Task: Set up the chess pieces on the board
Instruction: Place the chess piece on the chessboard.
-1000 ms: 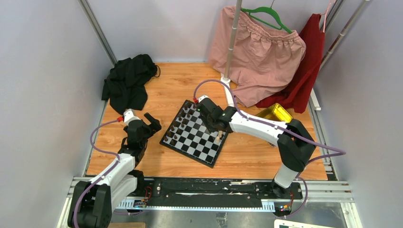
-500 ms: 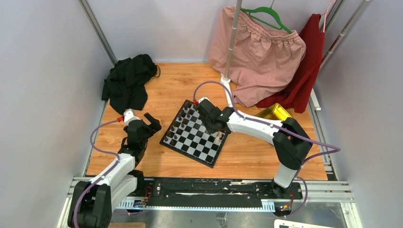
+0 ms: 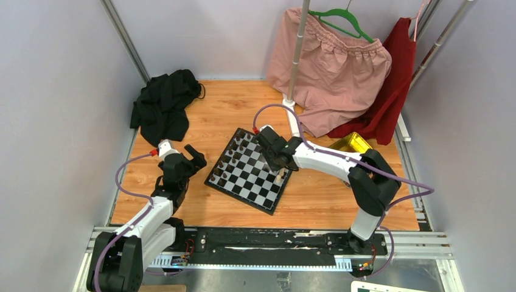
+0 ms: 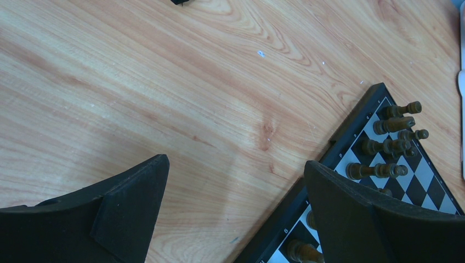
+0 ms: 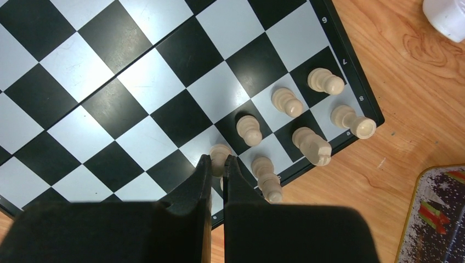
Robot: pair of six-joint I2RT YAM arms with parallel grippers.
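The chequered board [image 3: 249, 172] lies tilted on the wooden table. Several dark pieces [image 3: 234, 155] stand along its left side; some show in the left wrist view [image 4: 378, 170]. Several cream pieces [image 5: 312, 145] stand at the board's [image 5: 137, 82] right corner. My right gripper [image 5: 217, 159] is shut on a cream pawn [image 5: 220, 150] held upright over a square near that corner; it is over the board's right edge in the top view [image 3: 278, 168]. My left gripper [image 4: 236, 162] is open and empty over bare wood just left of the board [image 4: 415, 189]; it also shows in the top view [image 3: 196, 156].
A black cloth [image 3: 163, 109] lies at the far left. Pink [image 3: 334, 67] and red [image 3: 389, 91] garments hang on a pole whose white base [image 3: 289, 103] stands behind the board. A yellow tray [image 3: 353, 145] sits right of the board, its corner near my right gripper [image 5: 433, 219].
My right wrist has shifted slightly to the right over the board's right edge, still shut on the pawn. The left arm has not moved.
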